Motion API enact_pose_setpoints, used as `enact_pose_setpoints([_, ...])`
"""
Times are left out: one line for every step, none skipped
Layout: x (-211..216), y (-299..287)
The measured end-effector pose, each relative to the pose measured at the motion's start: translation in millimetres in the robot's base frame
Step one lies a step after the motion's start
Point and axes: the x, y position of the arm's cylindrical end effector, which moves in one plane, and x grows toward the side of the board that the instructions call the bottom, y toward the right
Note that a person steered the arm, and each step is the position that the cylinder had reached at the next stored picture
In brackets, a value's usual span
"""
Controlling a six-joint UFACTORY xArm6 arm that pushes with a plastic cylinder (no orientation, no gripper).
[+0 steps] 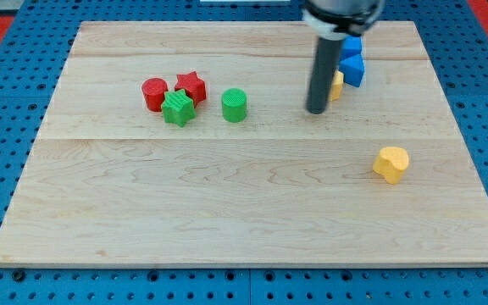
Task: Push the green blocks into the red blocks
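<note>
A red cylinder [153, 93] and a red star [191, 85] sit at the board's upper left. A green star [177, 108] touches both red blocks from below. A green cylinder [235, 105] stands just to the right of the star, a small gap apart from it and from the red star. My tip [316, 111] rests on the board to the right of the green cylinder, about a hand's width away, touching no green or red block.
Two blue blocks [352, 61] lie one behind the other near the view's top right, beside the rod. A yellow block [337, 85] is partly hidden behind the rod. A yellow heart-like block [390, 163] lies at the right. The wooden board [244, 229] lies on a blue pegboard.
</note>
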Motion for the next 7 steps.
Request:
enact_pose_setpoints([0, -76])
enact_pose_setpoints([4, -105])
enact_pose_setpoints([7, -74])
enact_pose_setpoints([7, 38])
enact_pose_setpoints([-3, 114])
enact_pose_setpoints([-37, 123])
enact_pose_setpoints([-75, 123])
